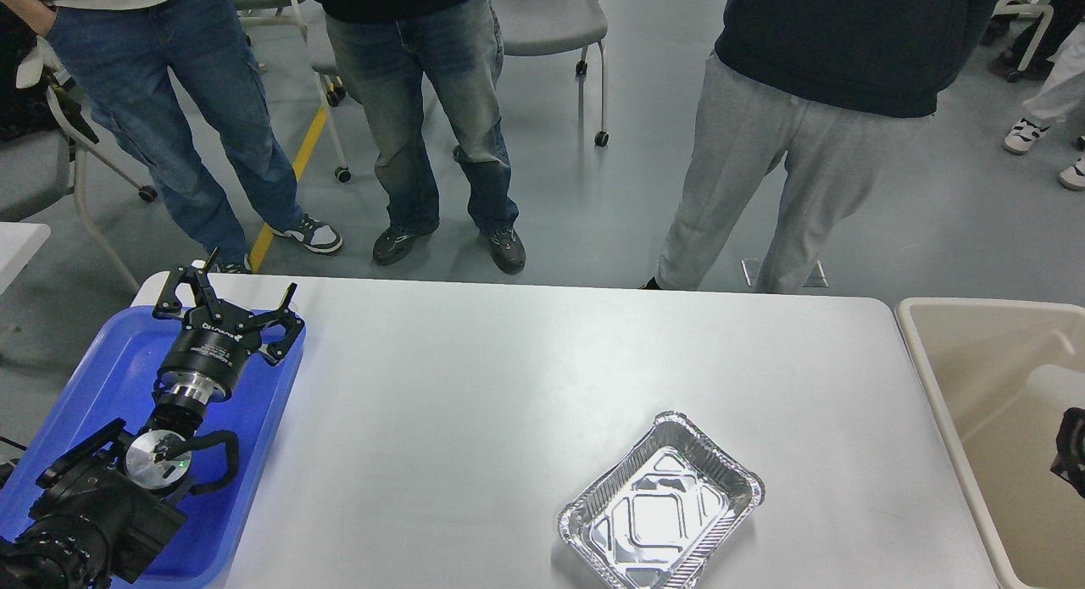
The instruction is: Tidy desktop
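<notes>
- The desktop [475, 402] is a large glossy white tabletop with rounded corners; it fills the lower middle of the head view and runs from the blue tray on the left to the beige bin on the right.
- A foil tray [661, 504] lies on the desktop, right of centre and near the front edge, turned at an angle; nothing shows inside it.
- A blue plastic tray [102, 377] sits at the desktop's left end, its right rim lying over the white surface.
- The left gripper [246, 297] hangs over the far part of the blue tray, at the desktop's far left corner; its two fingers are spread apart and nothing is between them.
- The foil tray lies well apart from the left gripper, off to the right and nearer the front.
- A beige bin [932, 377] stands just beside the desktop's right edge.
- Only a small dark piece of the right arm [1071, 449] shows at the right edge, over the bin; its gripper does not show.
- Three people stand on the grey floor beyond the desktop's far edge, seen from the waist down, with wheeled chairs [551, 21] behind them.
</notes>
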